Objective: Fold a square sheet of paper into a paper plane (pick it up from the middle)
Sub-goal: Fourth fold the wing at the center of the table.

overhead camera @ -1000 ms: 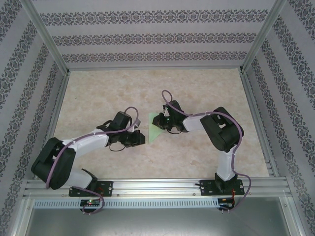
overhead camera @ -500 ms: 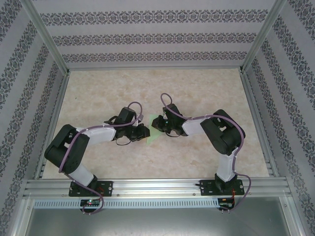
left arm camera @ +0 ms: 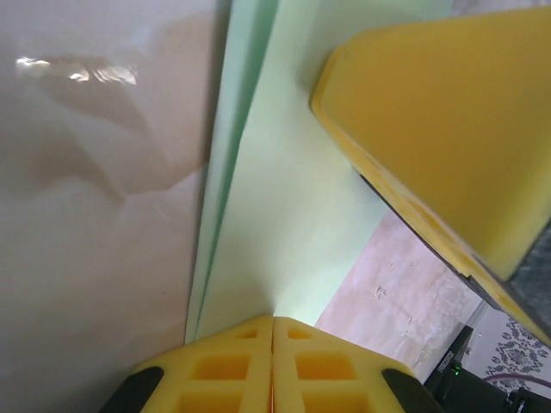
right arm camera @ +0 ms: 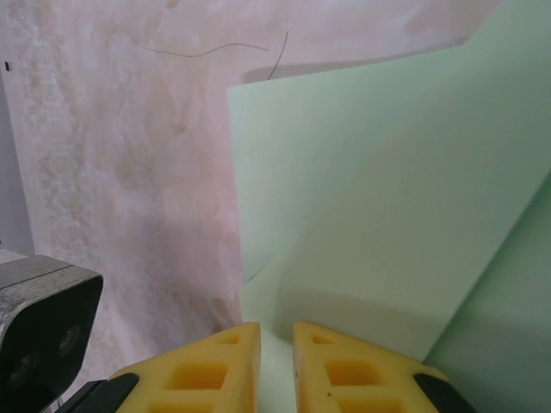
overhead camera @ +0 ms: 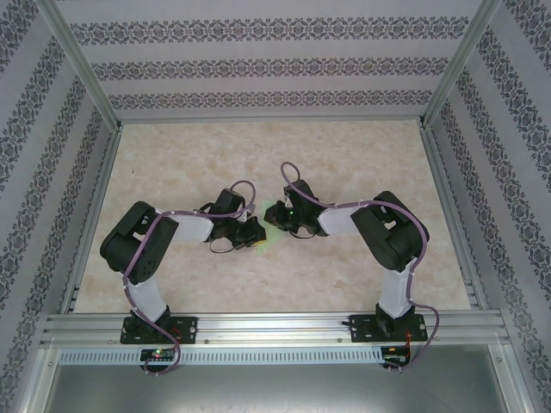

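The square sheet of paper is pale green, folded into layers, and sits mid-table between both grippers. My left gripper reaches it from the left. In the left wrist view its yellow jaws are pressed together, with the paper's crease running into their tips. My right gripper meets the paper from the right. Its jaws stand a narrow gap apart over the green layers. One of its yellow fingers looms at the upper right of the left wrist view.
The marbled tabletop is fenced by aluminium rails and patterned walls. A grey camera housing shows at the lower left of the right wrist view.
The left arm has swung right and forward to the paper, and its jaws have closed. The right jaws have eased slightly apart. Less of the paper shows from above.
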Controlling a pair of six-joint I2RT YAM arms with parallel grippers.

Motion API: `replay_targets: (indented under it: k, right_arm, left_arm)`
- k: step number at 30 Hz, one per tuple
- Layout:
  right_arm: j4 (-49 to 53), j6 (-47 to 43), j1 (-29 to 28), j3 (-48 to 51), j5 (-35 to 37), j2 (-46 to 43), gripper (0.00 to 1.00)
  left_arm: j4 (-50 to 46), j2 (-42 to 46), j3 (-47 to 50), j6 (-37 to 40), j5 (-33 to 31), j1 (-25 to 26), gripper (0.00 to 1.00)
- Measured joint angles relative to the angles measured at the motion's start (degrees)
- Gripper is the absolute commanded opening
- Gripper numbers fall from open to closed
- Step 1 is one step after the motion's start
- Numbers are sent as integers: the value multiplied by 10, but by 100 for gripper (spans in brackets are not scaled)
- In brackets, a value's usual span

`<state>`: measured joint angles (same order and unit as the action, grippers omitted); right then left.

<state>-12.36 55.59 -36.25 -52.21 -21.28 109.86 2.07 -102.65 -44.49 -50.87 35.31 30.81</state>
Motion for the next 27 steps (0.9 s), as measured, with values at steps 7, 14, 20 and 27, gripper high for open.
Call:
replay_targets:
  k: [7, 14, 20, 27]
  right_arm:
    - [83, -42, 0, -14, 0, -33, 12]
    - [113, -66, -4, -38, -2, -30, 8]
    - [112, -61, -12, -38, -3, -1, 8]
    - [116, -60, -7, -41, -4, 0, 10]
  left_arm:
    - [-9, 0, -3, 15, -2, 0, 3]
    - [-23, -1, -11, 29, -5, 1, 2]
    - [-33, -4, -18, 36, -4, 1, 2]
    - [-37, -4, -20, 48, -4, 1, 1]
